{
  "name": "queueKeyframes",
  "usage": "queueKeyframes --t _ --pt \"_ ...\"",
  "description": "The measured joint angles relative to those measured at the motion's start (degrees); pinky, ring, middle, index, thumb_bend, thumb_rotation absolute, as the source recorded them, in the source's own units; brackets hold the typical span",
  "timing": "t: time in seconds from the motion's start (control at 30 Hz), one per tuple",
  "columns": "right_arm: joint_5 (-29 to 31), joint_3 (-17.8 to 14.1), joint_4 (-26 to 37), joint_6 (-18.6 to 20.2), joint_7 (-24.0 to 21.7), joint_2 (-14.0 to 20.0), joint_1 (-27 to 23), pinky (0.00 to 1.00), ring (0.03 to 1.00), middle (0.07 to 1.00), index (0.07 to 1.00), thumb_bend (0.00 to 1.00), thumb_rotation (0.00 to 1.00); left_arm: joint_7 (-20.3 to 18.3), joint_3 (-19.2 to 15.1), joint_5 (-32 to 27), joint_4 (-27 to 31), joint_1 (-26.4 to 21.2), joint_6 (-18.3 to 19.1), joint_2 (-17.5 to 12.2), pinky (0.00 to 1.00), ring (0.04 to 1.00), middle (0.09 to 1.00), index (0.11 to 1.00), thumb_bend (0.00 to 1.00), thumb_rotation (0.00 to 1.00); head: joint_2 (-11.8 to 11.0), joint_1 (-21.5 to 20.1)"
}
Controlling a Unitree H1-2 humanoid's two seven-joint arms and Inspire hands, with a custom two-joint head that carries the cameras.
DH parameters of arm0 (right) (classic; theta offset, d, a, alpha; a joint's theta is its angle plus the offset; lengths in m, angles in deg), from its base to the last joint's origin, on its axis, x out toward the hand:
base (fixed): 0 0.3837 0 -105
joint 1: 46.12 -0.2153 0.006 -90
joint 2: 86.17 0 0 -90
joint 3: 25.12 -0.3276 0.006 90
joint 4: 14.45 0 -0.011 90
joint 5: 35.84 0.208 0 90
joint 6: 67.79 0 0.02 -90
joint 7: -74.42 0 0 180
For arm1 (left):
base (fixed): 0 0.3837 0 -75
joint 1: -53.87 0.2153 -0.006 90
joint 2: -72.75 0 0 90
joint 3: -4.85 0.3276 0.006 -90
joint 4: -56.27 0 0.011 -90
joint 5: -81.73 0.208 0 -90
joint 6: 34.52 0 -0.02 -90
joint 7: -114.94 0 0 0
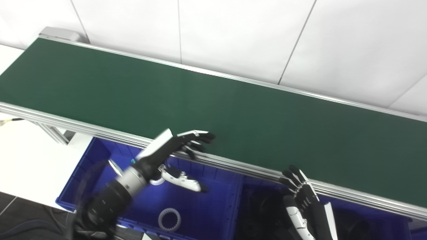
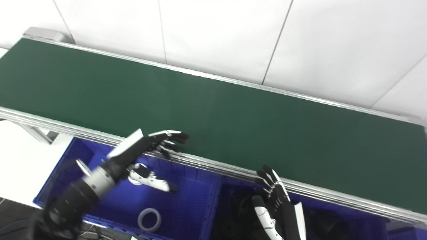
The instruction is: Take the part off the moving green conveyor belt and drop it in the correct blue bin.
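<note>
The green conveyor belt (image 1: 213,106) runs from upper left to lower right and carries no part. My left hand (image 1: 170,150) is open above the left blue bin (image 1: 83,166), with its fingers (image 1: 196,136) stretched over the belt's front rail and its thumb (image 1: 183,180) spread below. A white toothed ring (image 1: 169,219) lies on that bin's floor. A second white ring (image 2: 135,178) shows just under the palm, partly hidden; I cannot tell whether it touches the hand. My right hand (image 1: 302,196) is open and empty by the rail.
A second blue bin (image 1: 367,220) under my right hand holds dark parts (image 1: 263,206). The silver front rail (image 1: 240,166) separates the belt from the bins. A white wall stands behind the belt, and a white surface (image 1: 30,160) lies at the left.
</note>
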Motion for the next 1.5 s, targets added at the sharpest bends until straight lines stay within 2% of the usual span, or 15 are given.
queueKeyframes --t 0.03,0.17,0.33,0.47,0.67,1.13,1.5 --pt "0.0 0.0 0.0 0.0 0.0 -0.1 0.1 0.71 0.787 0.835 0.888 0.54 0.69 0.8 0.7 -1.5 -1.2 0.8 -0.6 1.2 0.68 0.785 0.885 0.897 0.73 0.71 -0.2 -0.4" --pt "-0.2 0.1 0.0 0.0 0.0 -0.1 0.4 0.71 0.789 0.838 0.888 0.55 0.70 3.8 2.9 -3.7 -5.1 2.4 -3.6 4.0 0.71 0.812 0.896 0.906 0.72 0.75 -0.3 -2.2" --pt "-0.4 0.2 0.1 0.0 0.1 -0.1 1.4 0.72 0.796 0.842 0.888 0.56 0.71 7.0 3.3 -7.8 -9.2 4.1 -7.4 5.7 0.74 0.823 0.880 0.894 0.67 0.80 -0.4 -4.0" --pt "-1.1 0.5 0.2 0.0 0.1 -0.6 1.6 0.71 0.790 0.839 0.882 0.56 0.71 7.9 3.5 -11.0 -12.8 5.3 -10.6 5.7 0.75 0.809 0.852 0.870 0.68 0.80 -0.4 -5.5" --pt "-2.7 0.8 0.2 0.0 0.5 -1.7 1.5 0.71 0.794 0.836 0.880 0.56 0.72 8.1 3.3 -14.1 -15.2 5.5 -14.7 4.3 0.74 0.782 0.814 0.808 0.66 0.74 -0.7 -7.7" --pt "-4.4 1.3 0.2 0.0 1.9 -2.6 1.5 0.71 0.794 0.840 0.885 0.56 0.73 8.2 3.1 -16.1 -18.2 4.5 -17.4 3.5 0.76 0.820 0.837 0.840 0.68 0.67 -1.1 -9.1" --pt "-4.8 2.1 0.1 0.0 2.4 -3.3 1.6 0.71 0.796 0.842 0.885 0.56 0.75 8.2 2.9 -16.8 -19.0 3.9 -17.6 1.9 0.78 0.861 0.873 0.869 0.78 0.65 -1.4 -10.1"
